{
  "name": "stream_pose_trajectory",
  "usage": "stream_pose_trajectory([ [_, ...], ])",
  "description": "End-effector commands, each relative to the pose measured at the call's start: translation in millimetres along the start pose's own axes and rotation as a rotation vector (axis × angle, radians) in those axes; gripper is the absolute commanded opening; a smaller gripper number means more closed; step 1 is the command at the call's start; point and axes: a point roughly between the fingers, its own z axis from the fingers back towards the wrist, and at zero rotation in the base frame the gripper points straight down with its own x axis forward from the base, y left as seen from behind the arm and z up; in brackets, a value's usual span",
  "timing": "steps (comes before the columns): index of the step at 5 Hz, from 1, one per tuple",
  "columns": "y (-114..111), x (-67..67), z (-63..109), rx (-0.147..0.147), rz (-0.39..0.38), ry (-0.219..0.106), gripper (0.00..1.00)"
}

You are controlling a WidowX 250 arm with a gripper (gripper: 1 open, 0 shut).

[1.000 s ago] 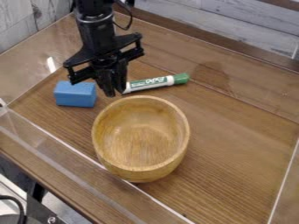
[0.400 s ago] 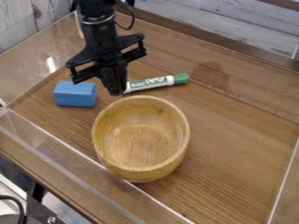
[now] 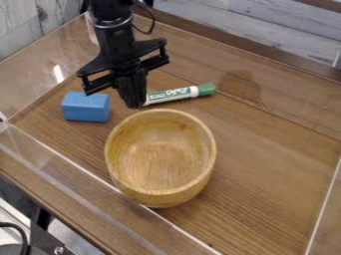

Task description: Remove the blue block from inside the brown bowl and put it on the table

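Observation:
The blue block (image 3: 86, 107) lies on the table (image 3: 253, 120), left of the brown bowl (image 3: 162, 155) and apart from it. The bowl is upright and I see nothing inside it. My black gripper (image 3: 130, 100) points straight down just right of the block, above the bowl's far rim. Its fingers are pressed together with nothing between them. It does not touch the block.
A green-and-white marker (image 3: 178, 95) lies on the table just right of the gripper, behind the bowl. Low clear acrylic walls (image 3: 54, 184) edge the tabletop at the front and sides.

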Motion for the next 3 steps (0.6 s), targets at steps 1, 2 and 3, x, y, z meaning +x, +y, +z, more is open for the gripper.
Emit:
stream_pose_trajectory([
  [1, -10.1, 9.0, 10.8, -0.047, -0.011, -0.038, 0.00],
  [2, -12.7, 10.1, 10.8, -0.057, -0.023, -0.042, 0.00],
  [3, -15.3, 11.3, 10.6, -0.067, -0.034, -0.046, 0.00],
])
